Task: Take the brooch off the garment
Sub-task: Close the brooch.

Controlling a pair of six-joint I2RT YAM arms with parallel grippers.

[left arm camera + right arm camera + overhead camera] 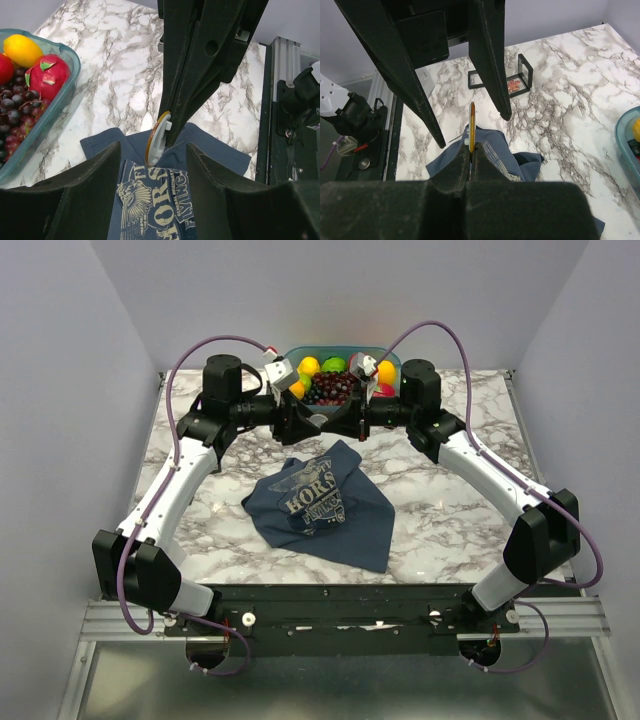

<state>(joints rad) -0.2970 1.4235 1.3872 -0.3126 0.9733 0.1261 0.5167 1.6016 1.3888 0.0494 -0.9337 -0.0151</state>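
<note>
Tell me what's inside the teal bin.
A lemon, a red fruit, a green fruit and dark grapes fill the bin. Its floor, and anything beneath them, is covered.

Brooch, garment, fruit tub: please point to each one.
brooch (pixel 157 140): left wrist view, its pale round face.
garment (pixel 322 508): top view, the printed chest graphic.
tub (pixel 57 105): left wrist view, its teal side wall.
</note>
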